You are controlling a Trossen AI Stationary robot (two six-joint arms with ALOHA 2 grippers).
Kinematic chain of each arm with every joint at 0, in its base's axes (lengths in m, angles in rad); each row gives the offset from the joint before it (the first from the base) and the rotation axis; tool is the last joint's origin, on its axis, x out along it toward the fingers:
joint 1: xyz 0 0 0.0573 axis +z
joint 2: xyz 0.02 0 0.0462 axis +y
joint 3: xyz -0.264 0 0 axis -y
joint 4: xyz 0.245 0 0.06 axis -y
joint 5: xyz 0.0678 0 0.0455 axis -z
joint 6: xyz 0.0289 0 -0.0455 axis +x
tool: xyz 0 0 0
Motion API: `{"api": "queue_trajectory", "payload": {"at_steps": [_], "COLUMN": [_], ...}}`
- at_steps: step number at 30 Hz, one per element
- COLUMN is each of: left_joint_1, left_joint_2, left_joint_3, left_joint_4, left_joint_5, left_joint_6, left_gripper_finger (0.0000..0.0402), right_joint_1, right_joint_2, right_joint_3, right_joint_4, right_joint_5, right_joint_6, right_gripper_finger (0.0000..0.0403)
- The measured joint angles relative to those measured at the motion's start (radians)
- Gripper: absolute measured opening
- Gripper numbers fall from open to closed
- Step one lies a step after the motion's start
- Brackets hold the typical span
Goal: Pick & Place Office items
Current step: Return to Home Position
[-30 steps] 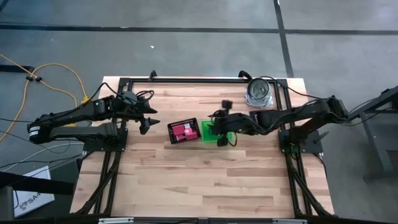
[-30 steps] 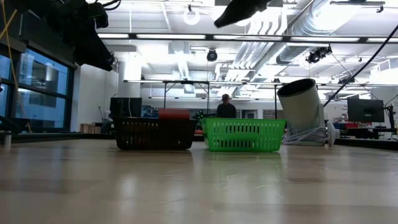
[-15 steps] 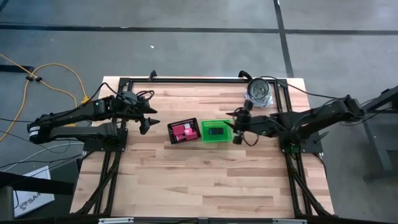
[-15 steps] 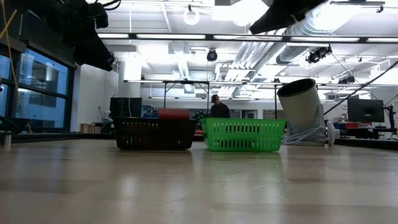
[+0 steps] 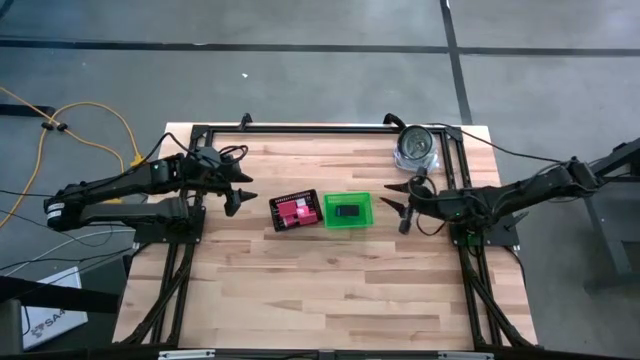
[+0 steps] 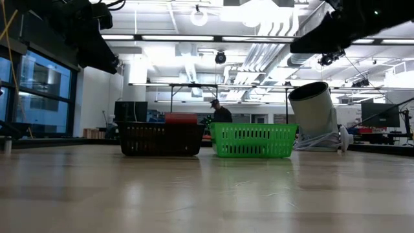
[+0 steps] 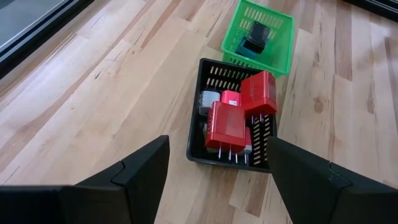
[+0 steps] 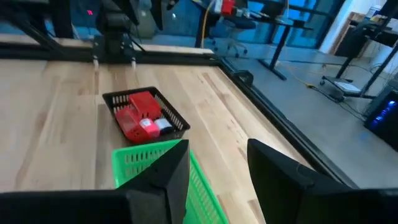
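The black mesh tray [image 5: 294, 211] sits at the table's middle and holds red blocks [image 7: 239, 115] plus a grey and a pink bit. Right beside it, the green bin [image 5: 348, 211] holds a black piece [image 7: 258, 31] and a teal one. My left gripper [image 5: 238, 199] hovers open to the left of the black tray, which lies ahead of its fingers in the left wrist view [image 7: 217, 149]. My right gripper [image 5: 398, 205] hovers open just right of the green bin [image 8: 149, 163], empty.
A shiny silver round can [image 5: 415, 148] stands at the table's far right corner, tilted in the low view [image 6: 314, 116]. The near half of the wooden table [image 5: 320, 290] holds nothing. A person [image 6: 220, 113] moves in the room behind.
My right gripper has drawn back from above the green bin toward the table's right edge and now hangs beside the bin. The bin and tray have stayed put. The person in the background has walked leftward.
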State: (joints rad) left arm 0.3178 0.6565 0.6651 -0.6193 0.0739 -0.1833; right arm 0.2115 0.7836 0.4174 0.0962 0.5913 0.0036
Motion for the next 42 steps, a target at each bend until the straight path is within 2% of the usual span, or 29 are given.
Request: {"api": "queue_trajectory", "payload": {"at_steps": [7,19,25,36,42], "left_joint_1": [0.000,0.000,0.000,0.000,0.000], "left_joint_2": [0.000,0.000,0.000,0.000,0.000], "left_joint_3": [0.000,0.000,0.000,0.000,0.000], "left_joint_4": [0.000,0.000,0.000,0.000,0.000], "left_joint_5": [0.000,0.000,0.000,0.000,0.000], "left_joint_6": [0.000,0.000,0.000,0.000,0.000], "left_gripper_finger": [0.0262,0.0262,0.0262,0.0262,0.0262], "right_joint_1": [0.000,0.000,0.000,0.000,0.000], "right_joint_2": [-0.117,-0.417,-0.536,-0.642,-0.674], "right_joint_3": [-0.117,-0.263,-0.323,-0.400,-0.408], "right_joint_4": [0.072,0.076,0.077,0.129,0.082], "right_joint_5": [-0.147,-0.259,-0.280,-0.338,-0.359], "right_joint_6": [-0.001,-0.002,0.003,0.025,0.055], "right_gripper_finger": [0.0148,0.0148,0.0148,0.0148,0.0148]}}
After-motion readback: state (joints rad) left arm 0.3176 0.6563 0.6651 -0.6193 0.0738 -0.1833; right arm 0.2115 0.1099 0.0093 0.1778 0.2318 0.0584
